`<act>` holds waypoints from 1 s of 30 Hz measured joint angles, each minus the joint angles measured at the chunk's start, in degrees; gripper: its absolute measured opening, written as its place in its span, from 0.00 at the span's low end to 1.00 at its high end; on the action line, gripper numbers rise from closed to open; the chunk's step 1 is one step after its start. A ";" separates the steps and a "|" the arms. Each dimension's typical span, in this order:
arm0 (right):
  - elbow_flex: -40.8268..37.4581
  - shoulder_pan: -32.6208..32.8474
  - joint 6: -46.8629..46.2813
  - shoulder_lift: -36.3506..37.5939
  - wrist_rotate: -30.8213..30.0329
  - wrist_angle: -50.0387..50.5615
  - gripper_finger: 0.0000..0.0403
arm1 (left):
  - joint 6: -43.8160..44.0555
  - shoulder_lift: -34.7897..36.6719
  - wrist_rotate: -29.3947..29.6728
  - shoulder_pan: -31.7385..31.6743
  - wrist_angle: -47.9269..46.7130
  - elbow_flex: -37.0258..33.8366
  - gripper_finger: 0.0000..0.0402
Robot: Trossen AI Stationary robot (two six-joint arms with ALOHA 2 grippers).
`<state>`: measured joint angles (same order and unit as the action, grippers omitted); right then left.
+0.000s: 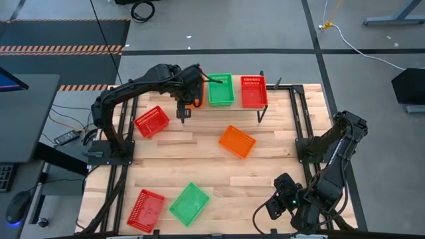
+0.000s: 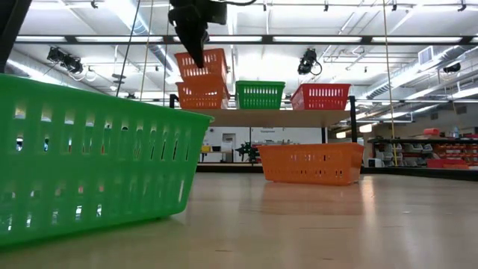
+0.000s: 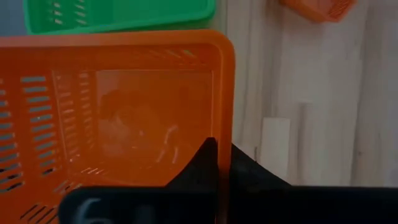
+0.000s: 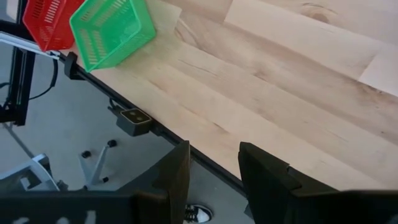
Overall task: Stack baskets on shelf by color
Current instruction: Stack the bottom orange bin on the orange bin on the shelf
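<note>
Nearest the lens in the low view, a green basket (image 2: pixel 89 157) fills the lower left of the frame. It lies on the desk (image 1: pixel 199 166), the wood-plank surface that takes up the middle of the high view. At the desk's upper edge in that view stands the shelf (image 2: pixel 276 117), carrying a shelved green basket (image 2: pixel 260 95) at its middle and a shelved red basket (image 2: pixel 321 96) toward the right. At the shelf's left end sits the lower orange basket (image 2: pixel 203 97), and above it, tilted and apparently only partly nested, hangs the held orange basket (image 2: pixel 202 63). The left hand (image 3: pixel 222 155) is clamped on that basket's rim, one finger inside the wall and one outside. The right hand (image 4: pixel 214 158) waits at the lower right of the high view over the desk's near edge, fingers apart and holding nothing. The step in hand looks to be seating orange on orange. I would level the held basket, square its corners over the one below, lower it straight into the nest, and only then let go (releasing on a tilt could tip it off the shelf's end). Counted: three orange, two at the shelf plus the loose orange basket (image 1: pixel 237 141) mid-desk. There are three red, one shelved plus the upper red basket (image 1: pixel 151 121) and the bottom red basket (image 1: pixel 147 209) at the left. Two green are in sight; whether a third hides nested under the shelved one I cannot tell.
</note>
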<state>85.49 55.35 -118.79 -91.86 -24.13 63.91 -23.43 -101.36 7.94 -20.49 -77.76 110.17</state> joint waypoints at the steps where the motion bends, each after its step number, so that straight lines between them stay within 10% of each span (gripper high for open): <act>1: 0.00 0.00 -0.01 0.01 -0.01 0.01 0.35 | -0.24 0.00 -0.11 0.01 0.58 0.00 0.00; 30: 0.00 -0.04 -0.17 0.01 0.16 -0.41 0.35 | -1.35 -3.45 -1.99 -1.78 1.06 0.02 0.11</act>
<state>85.49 55.31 -118.96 -91.85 -23.97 63.51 -24.77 -104.81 5.96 -22.27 -76.71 110.19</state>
